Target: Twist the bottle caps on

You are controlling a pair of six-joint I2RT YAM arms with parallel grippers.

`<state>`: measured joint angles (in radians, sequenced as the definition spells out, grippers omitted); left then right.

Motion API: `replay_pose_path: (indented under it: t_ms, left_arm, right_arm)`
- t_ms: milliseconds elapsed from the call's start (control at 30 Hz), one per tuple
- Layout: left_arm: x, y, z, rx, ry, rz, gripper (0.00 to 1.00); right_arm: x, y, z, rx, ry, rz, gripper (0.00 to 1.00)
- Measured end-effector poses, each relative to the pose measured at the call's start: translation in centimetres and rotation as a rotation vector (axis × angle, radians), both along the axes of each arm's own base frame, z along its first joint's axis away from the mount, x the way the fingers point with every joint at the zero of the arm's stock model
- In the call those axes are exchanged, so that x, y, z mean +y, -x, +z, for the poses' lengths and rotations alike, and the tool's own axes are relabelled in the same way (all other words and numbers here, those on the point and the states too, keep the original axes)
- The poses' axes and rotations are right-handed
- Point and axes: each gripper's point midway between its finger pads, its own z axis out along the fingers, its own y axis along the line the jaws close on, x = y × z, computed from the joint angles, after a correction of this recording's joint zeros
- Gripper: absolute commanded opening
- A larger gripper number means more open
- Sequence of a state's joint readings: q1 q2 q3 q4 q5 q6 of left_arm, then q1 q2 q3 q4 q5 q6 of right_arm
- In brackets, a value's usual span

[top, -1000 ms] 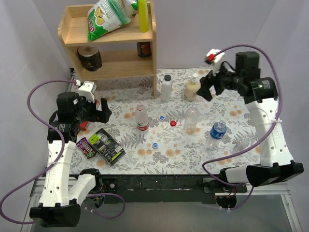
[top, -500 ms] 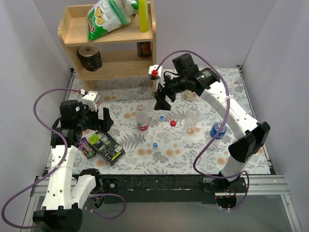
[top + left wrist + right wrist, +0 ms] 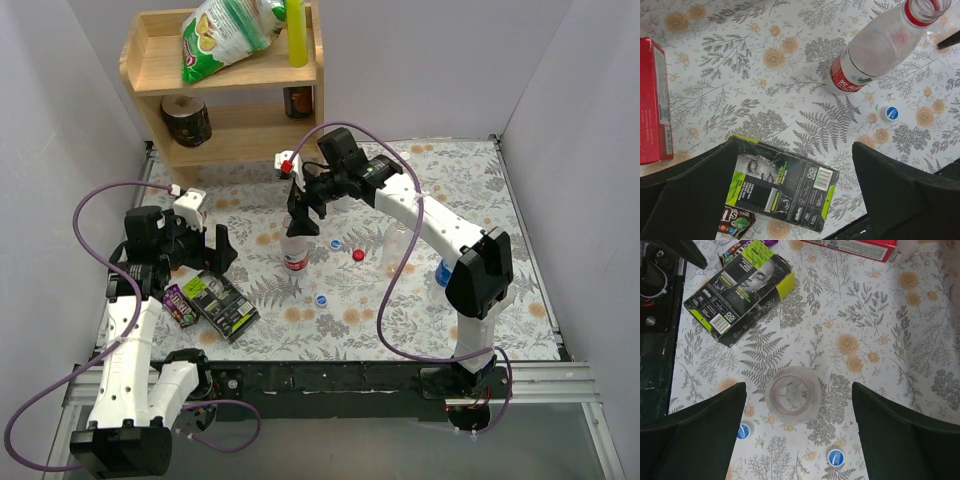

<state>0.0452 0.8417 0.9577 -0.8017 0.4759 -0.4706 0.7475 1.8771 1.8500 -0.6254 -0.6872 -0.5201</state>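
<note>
Caps [image 3: 358, 255] lie loose on the table [image 3: 470, 190] while the right gripper [image 3: 303, 212] hangs open and empty over the uncapped bottle [image 3: 294, 250], the left gripper [image 3: 218, 247] likewise open.

The left arm [image 3: 125, 340] and right arm [image 3: 440, 225] share white, rounded link shells joined by black joint housings. A purple cable [image 3: 90, 200] loops along each. Each wrist carries a white camera block [image 3: 190, 203]; the right one's shows a red spot. The jaws are broad, matte black wedges.

Red cap [image 3: 358, 255], 2 blue caps [image 3: 335, 243] lying loose.
</note>
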Motion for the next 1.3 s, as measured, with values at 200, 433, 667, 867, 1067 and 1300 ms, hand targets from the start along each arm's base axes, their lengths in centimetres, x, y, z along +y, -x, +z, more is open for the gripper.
replay_pose_path:
  t_ms: [200,433,667,867,1067,1300]
  left_arm:
    - [-0.8,0.0,-0.2,0.004,0.014,-0.062,0.98]
    - [-2.6,1.0,-0.8,-0.069,0.045,-0.203,0.98]
    - [-5.2,1.7,-2.5,-0.134,0.133,-0.372,0.98]
    - [-7.6,0.7,-1.8,-0.202,0.161,-0.5,0.98]
    - [-9.5,-0.1,-0.6,-0.281,0.175,-0.585,0.98]
    - [-10.6,-1.4,-1.1,-0.276,0.196,-0.618,0.98]
  right_arm:
    - [1.2,-0.6,-2.0,0.047,-0.008,-0.001,0.61]
    - [1.8,-0.8,-1.7,0.07,-0.033,-0.022,0.1]
    - [2.1,-0.8,2.5,0.091,-0.08,-0.056,0.01]
    - [1.0,0.3,8.7,0.132,-0.21,-0.043,0.01]
    - [0.9,1.1,10.4,0.207,-0.259,-0.02,0.01]
    - [1.1,2.1,12.4,0.235,-0.31,0.036,0.01]
